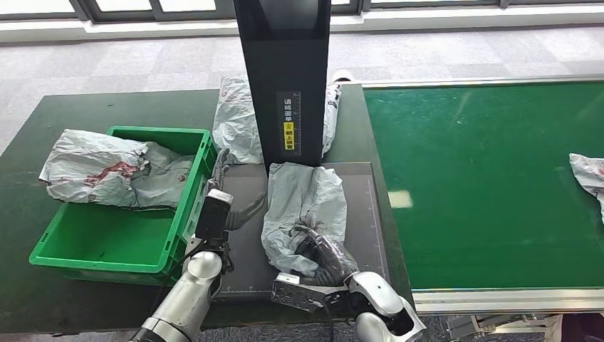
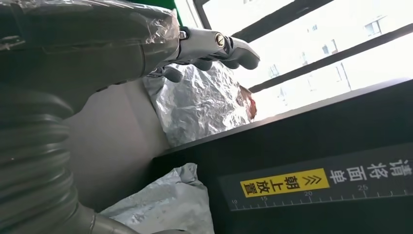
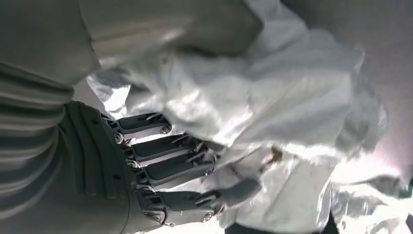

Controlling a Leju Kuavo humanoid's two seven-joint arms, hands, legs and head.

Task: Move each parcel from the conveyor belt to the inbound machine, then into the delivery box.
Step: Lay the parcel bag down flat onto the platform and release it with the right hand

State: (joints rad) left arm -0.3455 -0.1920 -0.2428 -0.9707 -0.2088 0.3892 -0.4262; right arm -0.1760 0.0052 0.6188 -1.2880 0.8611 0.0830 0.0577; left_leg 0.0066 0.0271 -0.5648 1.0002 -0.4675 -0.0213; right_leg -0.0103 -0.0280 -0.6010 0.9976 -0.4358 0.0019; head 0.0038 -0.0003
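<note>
Robot's right hand (image 1: pixel 324 256) open at a crumpled grey parcel (image 1: pixel 303 206) on the inbound machine's platform (image 1: pixel 363 214)

The right hand's dark fingers (image 3: pixel 165 168) are held open at the near end of the soft, wrinkled plastic mailer, which lies on the flat dark grey platform at the foot of a tall glossy black column (image 1: pixel 283 78). The left hand (image 1: pixel 231 203) rests on the platform beside it, fingers loosely spread, holding nothing. The column carries a ruler strip with white Chinese characters and a yellow label reading 朝上放置 (image 2: pixel 285 184). To the left, a green plastic delivery box (image 1: pixel 107 246) holds another creased grey parcel with red markings (image 1: pixel 107 171). A third mailer (image 1: pixel 238 117) lies behind the column. On the right, the green conveyor belt (image 1: pixel 484 185) carries one more parcel at its far edge (image 1: pixel 590 174)
</note>
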